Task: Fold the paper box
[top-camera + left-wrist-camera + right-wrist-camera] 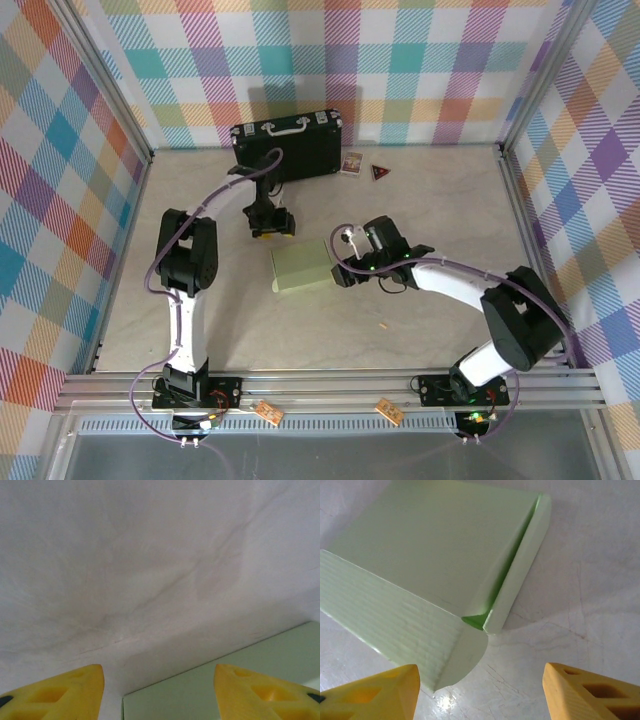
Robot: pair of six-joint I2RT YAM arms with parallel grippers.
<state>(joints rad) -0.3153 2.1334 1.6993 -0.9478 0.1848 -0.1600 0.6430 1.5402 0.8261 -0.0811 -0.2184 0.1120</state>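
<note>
The paper box [302, 268] is pale green card lying flat in the middle of the table. In the right wrist view the paper box [435, 550] has one side wall folded up along its right edge, and a rounded flap [462, 655] sticks out toward me. My right gripper [480, 692] is open just short of that flap, holding nothing. From above, the right gripper [342, 268] sits at the box's right edge. My left gripper [272, 230] hovers by the far left corner, and in its own view the left gripper [159, 692] is open over a box corner [200, 695].
A black case [288, 148] with a metal handle stands at the back wall. To its right lie a small card [351, 163] and a dark triangle [380, 172]. A tiny orange scrap [383, 325] lies on the near table. Checked walls enclose three sides.
</note>
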